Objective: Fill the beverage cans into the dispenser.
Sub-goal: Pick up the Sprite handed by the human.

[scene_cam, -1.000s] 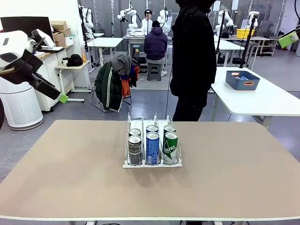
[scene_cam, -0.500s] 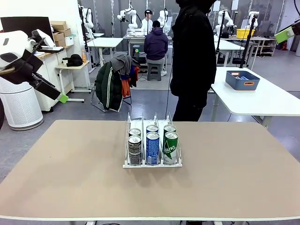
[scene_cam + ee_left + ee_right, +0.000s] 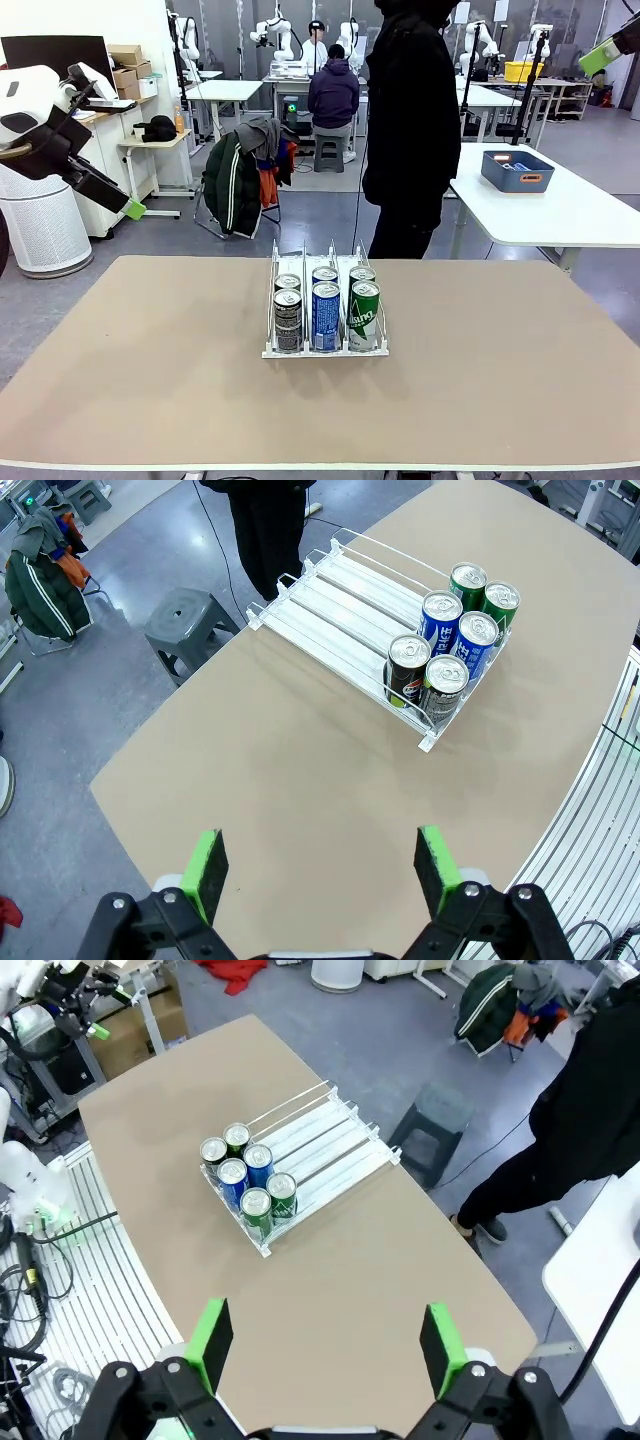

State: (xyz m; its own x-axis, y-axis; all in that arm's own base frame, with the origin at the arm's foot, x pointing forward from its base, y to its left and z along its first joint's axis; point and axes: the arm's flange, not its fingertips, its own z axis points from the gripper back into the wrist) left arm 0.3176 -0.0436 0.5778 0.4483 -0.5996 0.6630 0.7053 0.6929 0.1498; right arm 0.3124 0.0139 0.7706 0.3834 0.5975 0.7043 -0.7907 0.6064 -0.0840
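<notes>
The dispenser (image 3: 325, 348) is a low white rack in the middle of the table, its lanes running away from me. Its near end holds beverage cans in two rows: black-and-silver (image 3: 288, 320), blue (image 3: 326, 316) and green (image 3: 364, 315) in front, three more behind. In the left wrist view my left gripper (image 3: 320, 855) is open and empty, high above the table's left side, far from the cans (image 3: 450, 630). In the right wrist view my right gripper (image 3: 325, 1325) is also open and empty, high over the table, with the rack (image 3: 330, 1135) and cans (image 3: 245, 1175) well below.
A person in black (image 3: 410, 120) stands at the far edge of the table behind the rack. A grey stool (image 3: 185, 625) sits on the floor beyond that edge. A second white table with a blue bin (image 3: 516, 170) stands at the back right.
My right gripper's green pad at the top right of the front view has moved up and slightly left. The left arm, cans and rack have not moved.
</notes>
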